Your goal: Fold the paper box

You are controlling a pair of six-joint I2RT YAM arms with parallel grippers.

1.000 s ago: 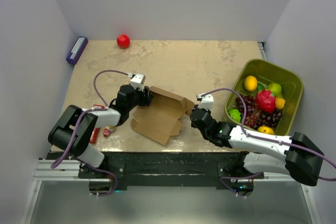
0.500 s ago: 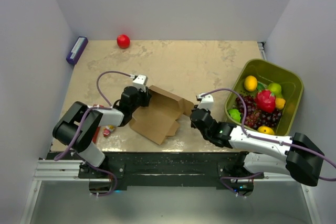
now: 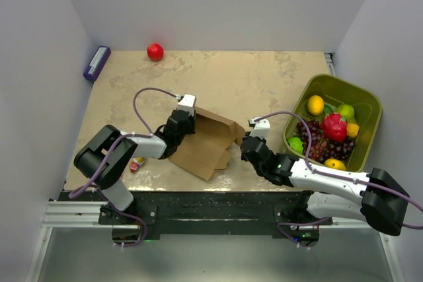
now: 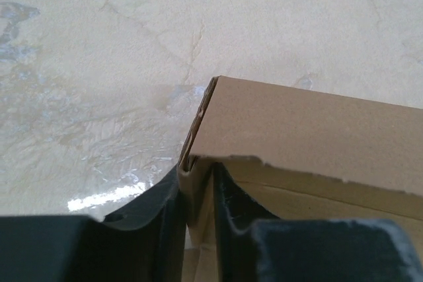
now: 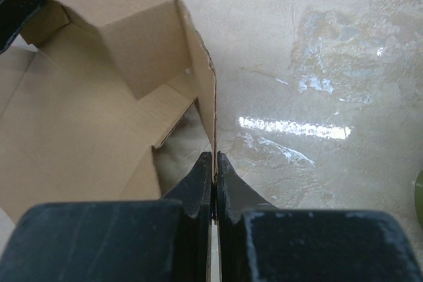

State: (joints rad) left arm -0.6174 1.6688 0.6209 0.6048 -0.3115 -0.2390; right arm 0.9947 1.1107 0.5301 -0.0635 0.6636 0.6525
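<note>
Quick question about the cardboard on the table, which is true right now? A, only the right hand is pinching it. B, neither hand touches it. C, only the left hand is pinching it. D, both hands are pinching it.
D: the left wrist view shows the left hand closed on a folded edge of the paper box, and the right wrist view shows the right hand shut on another thin edge of it.

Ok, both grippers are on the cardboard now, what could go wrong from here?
The right gripper pinches only the thin edge of a flap of the paper box; it may slip off. The left gripper clamps a corner beside a ragged edge, so opposed pulls could tear it. The green basket sits close by the right arm and might get nudged.
</note>
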